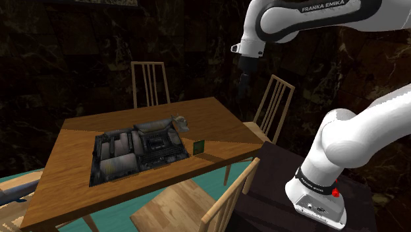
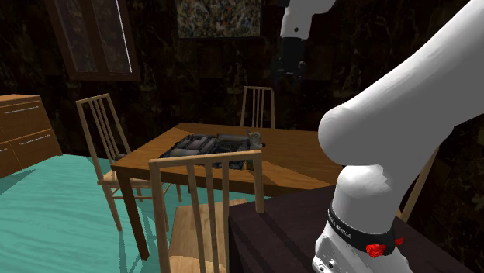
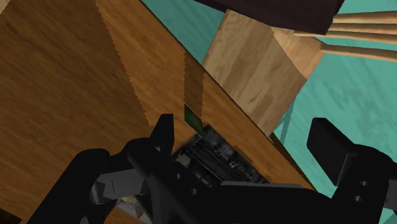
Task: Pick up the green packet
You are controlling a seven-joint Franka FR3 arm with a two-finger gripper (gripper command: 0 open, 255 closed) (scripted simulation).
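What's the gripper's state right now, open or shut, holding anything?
Gripper: open, fingers apart, holding nothing. The green packet sits on the table, apart from it.

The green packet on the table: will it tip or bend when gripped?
The green packet looks thin and seems to stand on edge on the table, so a nudge would probably tip it. Being small, it is likely light. Stiffness cannot be judged.

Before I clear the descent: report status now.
End effector open, high over table. Green packet upright by table edge, not held. Dark board close beside it.
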